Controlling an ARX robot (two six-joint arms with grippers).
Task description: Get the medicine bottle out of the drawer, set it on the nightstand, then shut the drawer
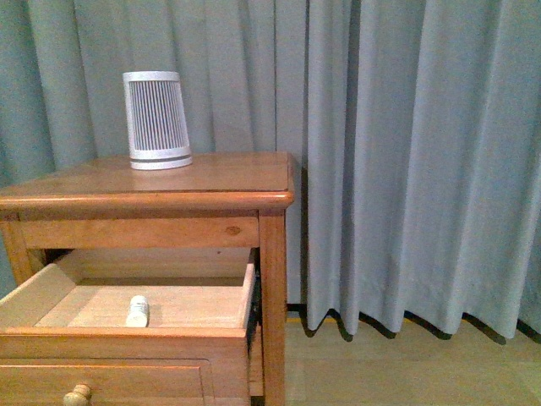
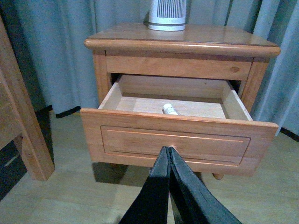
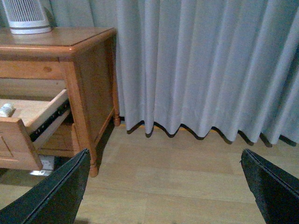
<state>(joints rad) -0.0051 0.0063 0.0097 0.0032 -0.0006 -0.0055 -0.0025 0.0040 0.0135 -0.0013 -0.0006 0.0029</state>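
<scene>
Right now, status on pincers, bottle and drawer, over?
Left pincer shut, empty, facing the drawer front. Right pincer open, empty. Medicine bottle lying in open drawer, nothing over it.

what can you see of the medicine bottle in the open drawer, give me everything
The medicine bottle is a tiny white cylinder, plastic by the look of it, with a white cap at one end. It appears to lie on its side on the pale bare-wood floor of the open drawer, about midway across and close behind the front board. Whether it touches that board cannot be told. Nothing else lies in the drawer with it, and no label can be made out.
</scene>
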